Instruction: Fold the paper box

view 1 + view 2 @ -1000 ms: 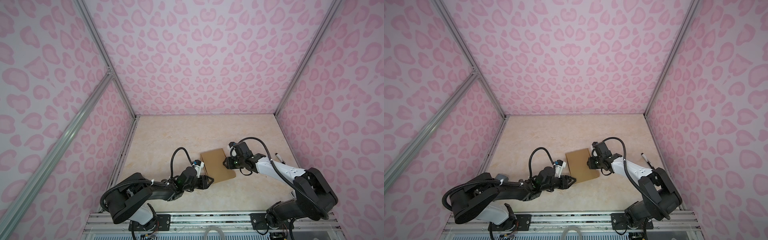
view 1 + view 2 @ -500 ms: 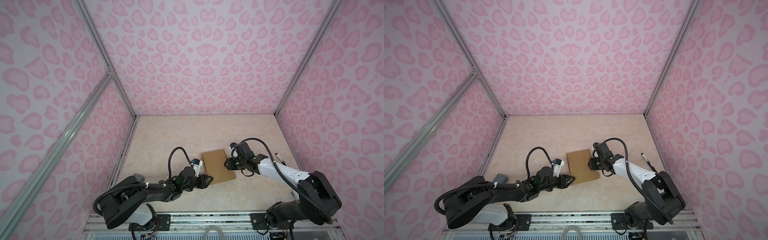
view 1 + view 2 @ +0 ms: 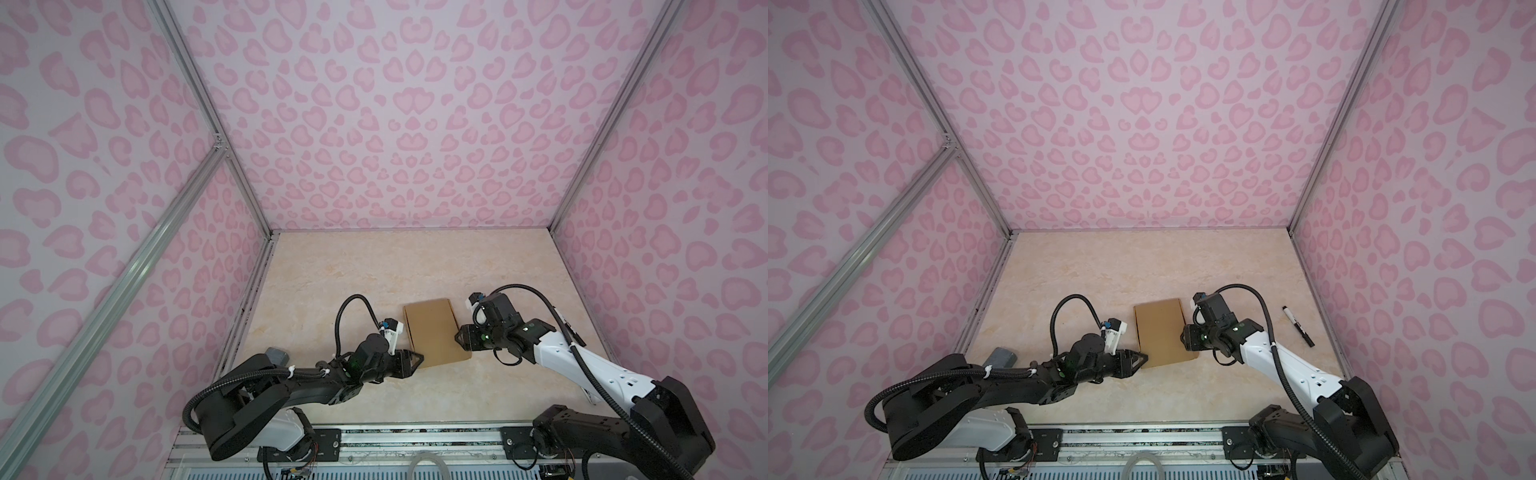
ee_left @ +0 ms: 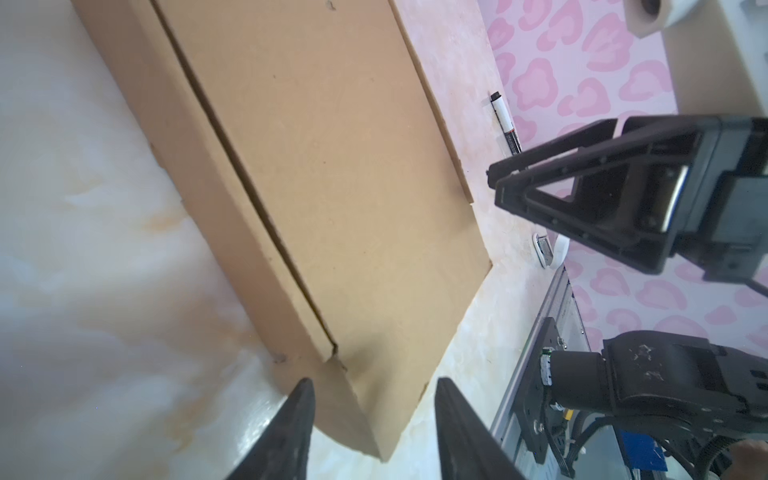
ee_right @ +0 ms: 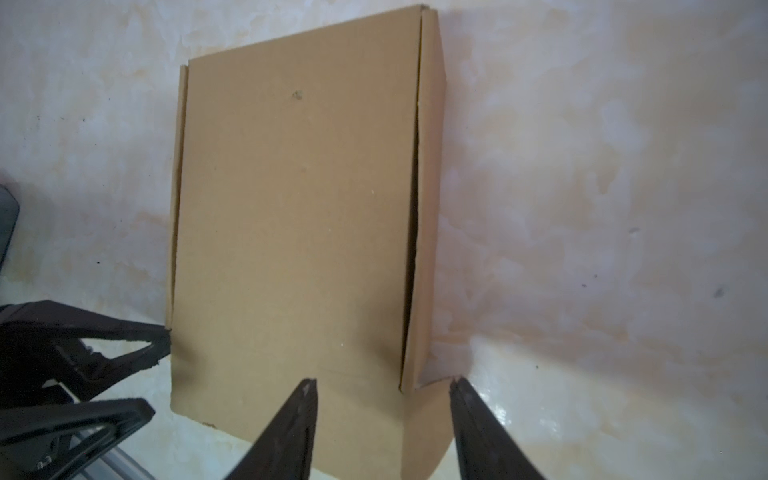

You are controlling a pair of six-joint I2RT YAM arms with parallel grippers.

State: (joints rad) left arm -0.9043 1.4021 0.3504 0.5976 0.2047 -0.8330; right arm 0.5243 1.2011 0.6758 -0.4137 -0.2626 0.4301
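Observation:
The paper box [image 3: 432, 330] [image 3: 1160, 330] is a flat brown carton lying closed on the marble tabletop, and both wrist views show it too [image 4: 332, 166] [image 5: 299, 208]. My left gripper [image 3: 420, 357] [image 3: 1145, 357] [image 4: 374, 384] is open, low at the box's near left corner, which sits between its fingers without touching them. My right gripper [image 3: 457, 334] [image 3: 1183, 337] [image 5: 382, 381] is open at the box's right edge. A side flap and the lid's edge lie between its tips.
A black marker pen [image 3: 1298, 326] [image 4: 505, 120] lies by the right wall. A grey felt block [image 3: 276, 356] [image 3: 1001, 357] sits near the left wall behind my left arm. Pink patterned walls close three sides, and a metal rail [image 3: 374, 434] runs along the front.
My right gripper's jaws have opened wider at the box's right edge. The left gripper and the box have stayed where they were.

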